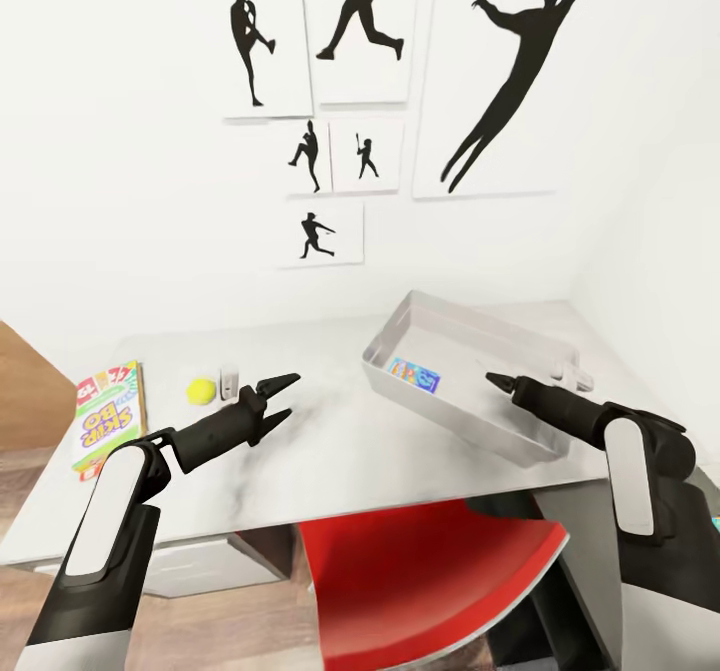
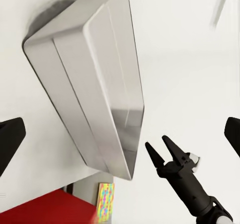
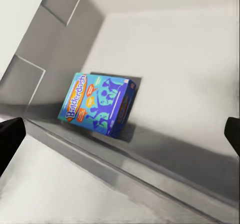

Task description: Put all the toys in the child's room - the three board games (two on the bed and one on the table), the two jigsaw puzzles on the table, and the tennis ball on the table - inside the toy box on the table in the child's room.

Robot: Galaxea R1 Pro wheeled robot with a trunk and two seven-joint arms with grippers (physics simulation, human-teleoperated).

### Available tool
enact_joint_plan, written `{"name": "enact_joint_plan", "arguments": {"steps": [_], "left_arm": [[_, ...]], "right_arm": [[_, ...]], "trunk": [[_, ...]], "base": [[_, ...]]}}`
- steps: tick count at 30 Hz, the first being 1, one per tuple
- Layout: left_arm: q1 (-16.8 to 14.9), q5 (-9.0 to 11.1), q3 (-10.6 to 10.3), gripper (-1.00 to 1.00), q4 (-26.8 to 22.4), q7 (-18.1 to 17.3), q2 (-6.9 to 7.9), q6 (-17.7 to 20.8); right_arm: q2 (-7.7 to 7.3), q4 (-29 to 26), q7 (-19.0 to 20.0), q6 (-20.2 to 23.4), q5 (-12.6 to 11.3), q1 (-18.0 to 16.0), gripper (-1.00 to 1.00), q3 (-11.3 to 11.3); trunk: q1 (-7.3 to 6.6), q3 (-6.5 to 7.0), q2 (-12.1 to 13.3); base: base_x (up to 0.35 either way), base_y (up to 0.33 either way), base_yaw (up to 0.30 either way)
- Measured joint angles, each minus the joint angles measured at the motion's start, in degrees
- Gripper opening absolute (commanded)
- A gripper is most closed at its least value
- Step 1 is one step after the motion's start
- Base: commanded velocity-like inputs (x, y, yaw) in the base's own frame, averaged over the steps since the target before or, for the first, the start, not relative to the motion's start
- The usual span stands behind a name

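The light grey toy box [image 1: 440, 413] sits askew on the right half of the table. A blue Balderdash board game [image 1: 414, 375] lies inside it, leaning on the box wall [image 3: 97, 104]. The white-green SKIP BO board game [image 1: 108, 416] lies at the table's left end, with the tennis ball [image 1: 202, 389] to its right. My left gripper [image 1: 292, 395] hovers open and empty over the table, just right of the ball. My right gripper [image 1: 497, 382] hangs open and empty above the toy box's near side [image 2: 156, 143]. A multicoloured puzzle-like sheet [image 2: 105, 201] shows beyond the toy box [image 2: 90, 84]; where it rests I cannot tell.
A small white object [image 1: 229, 381] stands beside the ball. A red chair [image 1: 430, 571] is tucked under the table's front edge [image 1: 250, 526]. The wall with black athlete pictures [image 1: 500, 71] rises behind the table, a second wall closes the right side, and brown wood [image 1: 30, 381] is at left.
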Motion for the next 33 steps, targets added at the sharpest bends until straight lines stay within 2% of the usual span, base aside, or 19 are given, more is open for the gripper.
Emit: {"name": "enact_joint_plan", "arguments": {"steps": [11, 33], "left_arm": [[0.0, 0.1, 0.0, 1.00, 0.1, 0.0, 0.00, 0.1], [0.0, 0.1, 0.0, 1.00, 0.1, 0.0, 0.00, 0.0]], "right_arm": [[-0.26, 0.0, 0.0, 0.0, 0.0, -0.2, 1.00, -0.1], [-0.79, -0.1, -0.1, 0.0, 0.1, -0.3, 1.00, -0.2]], "trunk": [[-0.02, 1.00, 0.0], [-0.02, 3.03, 0.0]], "base": [[-0.132, 0.000, 0.000], [-0.017, 0.000, 0.000]]}}
